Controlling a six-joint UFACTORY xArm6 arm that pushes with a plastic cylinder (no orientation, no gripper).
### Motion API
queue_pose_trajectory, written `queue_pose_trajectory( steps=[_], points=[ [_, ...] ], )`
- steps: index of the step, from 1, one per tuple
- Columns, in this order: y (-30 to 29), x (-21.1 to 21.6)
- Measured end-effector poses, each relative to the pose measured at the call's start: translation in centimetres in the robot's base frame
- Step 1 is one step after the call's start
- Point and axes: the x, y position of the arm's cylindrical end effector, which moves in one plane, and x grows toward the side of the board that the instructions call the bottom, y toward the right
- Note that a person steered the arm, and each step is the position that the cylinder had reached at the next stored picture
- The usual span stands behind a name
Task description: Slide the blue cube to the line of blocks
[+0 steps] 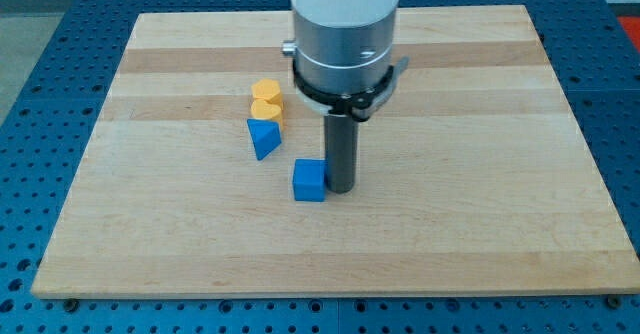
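Wooden board (480, 224) | my tip (341, 189) touching blue cube (310, 181) | no hand, no writing

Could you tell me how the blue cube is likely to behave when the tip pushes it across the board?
The blue cube sits flat, so it should slide, not roll. My tip is at its right side toward the far corner, so it may rotate. The wooden board looks smooth; it probably glides easily.
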Motion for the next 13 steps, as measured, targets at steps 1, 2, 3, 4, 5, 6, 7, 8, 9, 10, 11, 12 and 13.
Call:
queue_pose_trajectory(
  steps=[1,2,3,4,5,6,7,8,9,10,11,12,13],
  points=[
    [-2.2,0.0],
    [-3.9,0.0],
    [-4.6,0.0],
    [-3.0,0.0],
    [0.0,0.1],
    [0.1,3.3],
    [-1.2,7.2],
    [-6.0,8.5],
    [-7.7,8.1],
    [-7.8,7.1],
    [-7.8,7.0],
    [-7.8,7.0],
    [-7.8,6.5]
  ],
)
